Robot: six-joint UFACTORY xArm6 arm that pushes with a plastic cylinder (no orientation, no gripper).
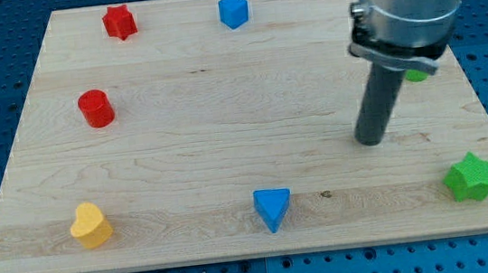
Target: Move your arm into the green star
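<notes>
The green star [470, 177] lies near the board's bottom right corner. My tip [370, 141] rests on the wooden board [226, 138], to the upper left of the star and well apart from it. The dark rod rises from the tip into the grey arm at the view's top right. A second green block [417, 75] shows only as a sliver behind the arm, and its shape cannot be made out.
A red star [120, 22] and a blue cube [234, 11] lie near the top edge. A red cylinder [96, 108] sits at the left. A yellow heart [91, 225] and a blue triangle [272, 208] lie near the bottom edge.
</notes>
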